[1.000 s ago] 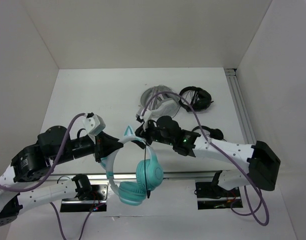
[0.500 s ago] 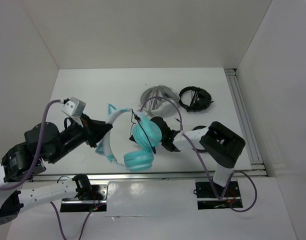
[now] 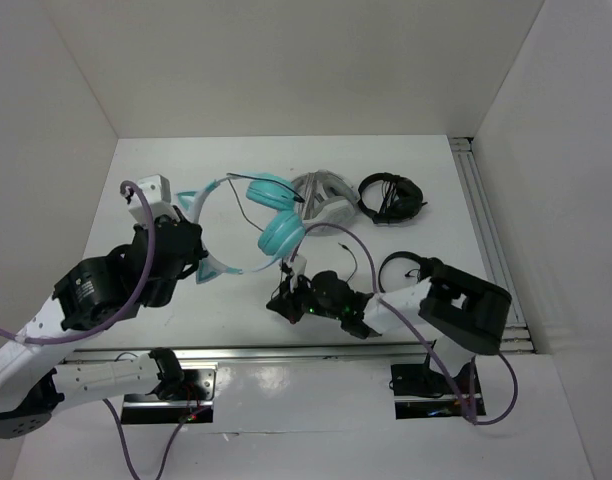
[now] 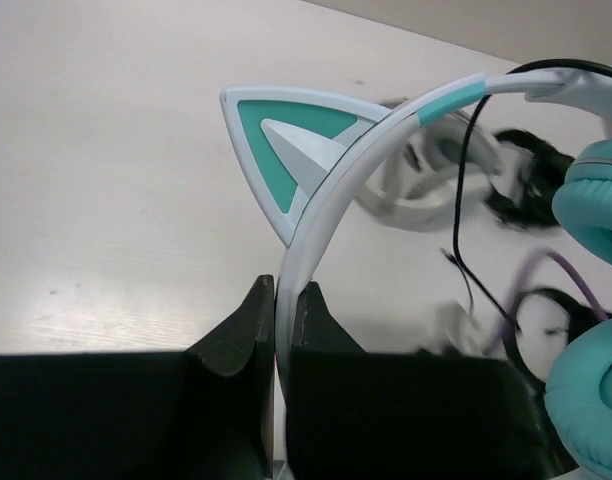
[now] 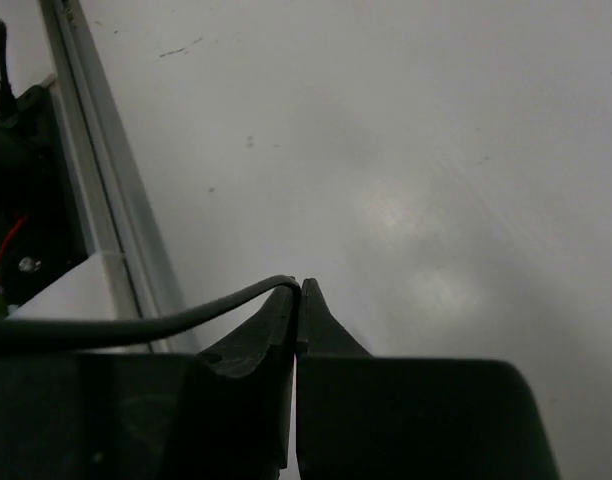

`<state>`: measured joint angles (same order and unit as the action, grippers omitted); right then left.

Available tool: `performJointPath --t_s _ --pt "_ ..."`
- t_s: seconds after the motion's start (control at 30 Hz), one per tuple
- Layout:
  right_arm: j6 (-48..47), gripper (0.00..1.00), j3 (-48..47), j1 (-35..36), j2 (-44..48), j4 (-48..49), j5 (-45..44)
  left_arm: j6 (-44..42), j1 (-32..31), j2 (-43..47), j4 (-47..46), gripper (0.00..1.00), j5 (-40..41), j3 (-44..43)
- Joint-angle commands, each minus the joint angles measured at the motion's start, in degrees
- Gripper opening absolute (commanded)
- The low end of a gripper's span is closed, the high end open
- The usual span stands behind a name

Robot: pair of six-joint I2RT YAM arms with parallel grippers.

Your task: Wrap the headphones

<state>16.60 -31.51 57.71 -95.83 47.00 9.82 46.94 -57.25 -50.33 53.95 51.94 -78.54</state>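
Left gripper clamped on the headband, right gripper pinched shut on the cable: wrap looks barely begun.
The teal over-ear headphones with pale headband and cat ears are held by the band over the left-middle of the white table, beside one ear, with the cups towards the grey-white headphones and the black headphones lying further right. The thin black cable runs into the right gripper low over the near table edge. No turns of cable show on band or cups. Judged remaining: all the winding, then securing the loose end and setting down.
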Motion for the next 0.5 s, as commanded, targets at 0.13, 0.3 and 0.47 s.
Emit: performJointPath --t_s 0.13,0.3,0.47 --pt "0.19 0.0 5.23 21.16 16.72 -8.23 -27.08 12.21 13.1 -3.01 1.07 0.0 9.59 -0.48" --pt "0.98 0.0 0.68 32.27 20.07 -19.3 -36.1 11.86 22.44 -5.84 -1.38 0.0 1.96 0.67" --pt "0.98 0.0 -5.58 35.98 14.37 -26.88 -42.5 10.55 29.12 -7.42 -4.99 0.0 -6.67 3.3"
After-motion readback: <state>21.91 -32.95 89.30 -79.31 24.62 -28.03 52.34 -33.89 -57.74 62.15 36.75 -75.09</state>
